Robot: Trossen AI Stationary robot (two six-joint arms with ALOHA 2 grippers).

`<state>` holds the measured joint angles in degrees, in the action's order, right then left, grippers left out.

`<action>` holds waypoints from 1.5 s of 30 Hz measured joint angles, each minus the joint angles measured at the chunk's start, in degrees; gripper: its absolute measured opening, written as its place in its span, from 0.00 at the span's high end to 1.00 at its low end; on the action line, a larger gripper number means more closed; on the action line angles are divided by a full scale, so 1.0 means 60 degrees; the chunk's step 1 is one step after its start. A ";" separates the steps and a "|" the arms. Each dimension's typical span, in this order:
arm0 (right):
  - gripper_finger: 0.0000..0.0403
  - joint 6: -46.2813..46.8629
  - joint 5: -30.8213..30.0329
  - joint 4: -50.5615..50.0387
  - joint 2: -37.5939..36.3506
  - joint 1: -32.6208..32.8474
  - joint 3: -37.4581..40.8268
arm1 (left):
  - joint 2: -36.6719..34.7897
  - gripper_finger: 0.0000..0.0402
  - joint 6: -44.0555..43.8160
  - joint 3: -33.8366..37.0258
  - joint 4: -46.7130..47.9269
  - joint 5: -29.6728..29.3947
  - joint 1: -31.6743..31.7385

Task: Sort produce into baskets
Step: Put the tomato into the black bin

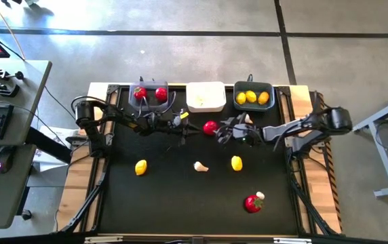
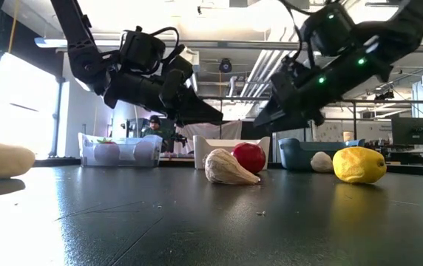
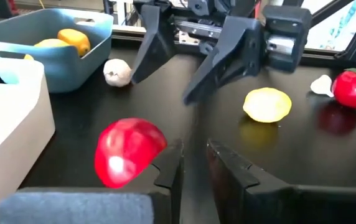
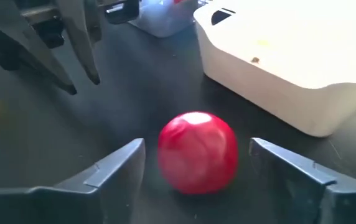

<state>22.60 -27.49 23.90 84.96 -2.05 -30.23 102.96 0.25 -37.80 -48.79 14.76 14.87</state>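
Note:
A red tomato (image 1: 209, 127) lies on the black table in front of the white basket (image 1: 205, 96). My right gripper (image 4: 196, 146) is wide open, with one finger on either side of the tomato (image 4: 198, 152) and clear of it. My left gripper (image 3: 195, 163) faces it from the table's left, with only a narrow gap between its fingers; the tomato (image 3: 128, 152) lies beside one finger's outer side. The grey basket (image 1: 150, 95) holds two tomatoes. The teal basket (image 1: 254, 96) holds lemons. My left gripper has the tomato's side (image 3: 156, 149) next to the outer side of one finger (image 3: 170, 167). I cannot tell whether they touch. The tomato rests on the table.
Loose on the table are a lemon (image 1: 140, 167), a garlic bulb (image 1: 200, 166), a lemon (image 1: 236, 163), and a tomato (image 1: 252, 203) with a garlic piece (image 1: 260, 195) near the front. Another garlic bulb (image 3: 117, 71) lies by the teal basket.

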 joint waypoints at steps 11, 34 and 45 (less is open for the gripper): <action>0.25 -0.1432 0.0194 -0.1194 0.1815 -0.0301 -0.1809 | 0.0000 0.74 -0.0016 0.0000 0.0886 0.0004 -0.0004; 0.31 -0.1807 0.1548 -0.4798 0.3127 -0.1054 -0.4294 | 0.0000 0.73 0.0619 0.0000 0.1639 0.0004 -0.0080; 0.49 -0.1769 0.1854 -0.6045 0.3200 -0.1121 -0.5384 | 0.0000 0.73 0.0964 0.0000 0.1676 0.0004 -0.0076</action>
<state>11.98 -16.36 -12.37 104.16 -8.78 -62.53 102.96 6.03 -37.80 -38.74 14.79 14.41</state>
